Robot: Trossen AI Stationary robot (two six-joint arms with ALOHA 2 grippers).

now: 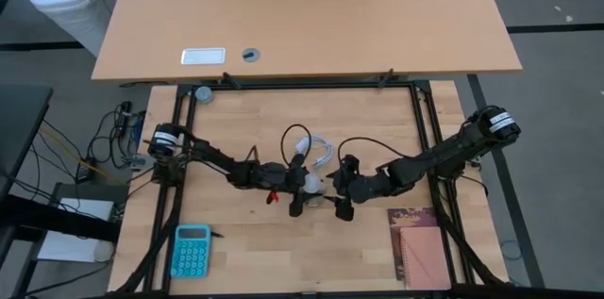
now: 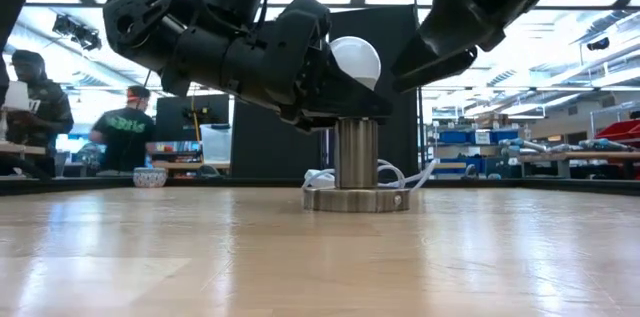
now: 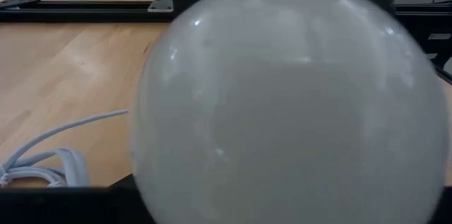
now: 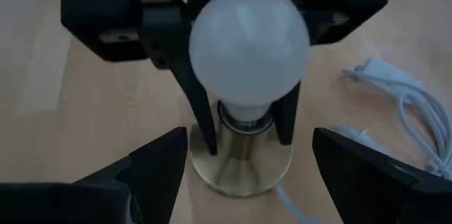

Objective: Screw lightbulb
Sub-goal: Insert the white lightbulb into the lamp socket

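The white lightbulb [image 4: 248, 47] stands upright with its base in the silvery socket [image 4: 240, 157], on the wooden table near its middle [image 1: 310, 183]. My left gripper [image 1: 300, 193] reaches in from the table's left and is shut on the bulb, which fills the left wrist view [image 3: 289, 104]. My right gripper [image 4: 248, 146] is open wide, just to the right of the bulb [image 1: 342, 193], with its fingers apart from bulb and socket. In the low view the bulb [image 2: 357, 57] sits on the socket's column [image 2: 357, 152] above the flat base disc [image 2: 357, 199]. My left gripper pinches the bulb between its two fingers [image 4: 200, 114], low on the globe where it narrows toward the neck [image 4: 247, 105]. The fingers come from the table's left, slanting down. The bulb stands upright, its base in the socket.
The socket's white cable [image 1: 319, 151] lies coiled just beyond the bulb. A teal calculator [image 1: 192, 250] lies at the near left and a notebook [image 1: 420, 247] at the near right. People [image 2: 35, 107] stand in the room beyond the table.
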